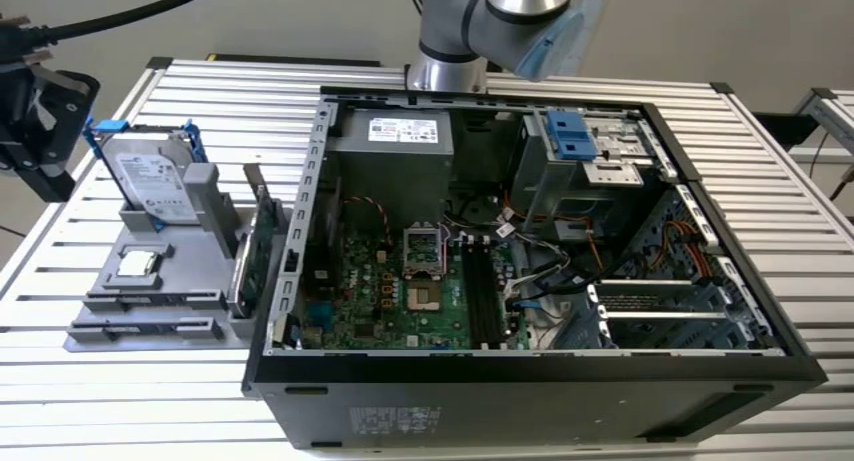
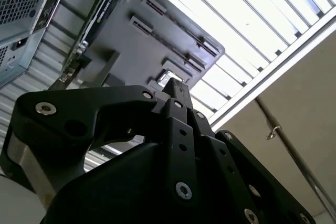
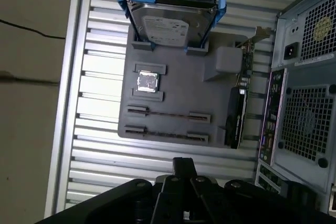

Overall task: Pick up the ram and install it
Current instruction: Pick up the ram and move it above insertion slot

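Biggest to smallest: slatted metal table [image 1: 160, 401], open PC case [image 1: 534, 381] sitting on it, and a grey parts tray [image 3: 178, 93] just beside the case. On the tray there's a hard drive [image 3: 165, 24] propped up in a blue frame. An expansion card [image 3: 236, 119] stands on the edge nearest the case. As far as I can make out, the ram [image 3: 169, 114] is that skinny strip sitting edge-on between two little holders. The small silver processor chip [image 3: 147, 81] is close by it.

What I'd worry about: the stick is thin and only its edge faces up, so a slightly off-centre grab could tip it, or clip the holders or the chip next door. Getting it into the long black slots [image 1: 483, 291] on the board looks tight too, with loose cables right beside them. Any tilt there could jam it.

Pose-wise, the arm [image 1: 494, 21] rises from behind the case and leaves the top of the exterior view. The gripper [image 3: 184, 163] hangs well apart from the tray, aimed down at it. It's closed, and I see nothing in it.
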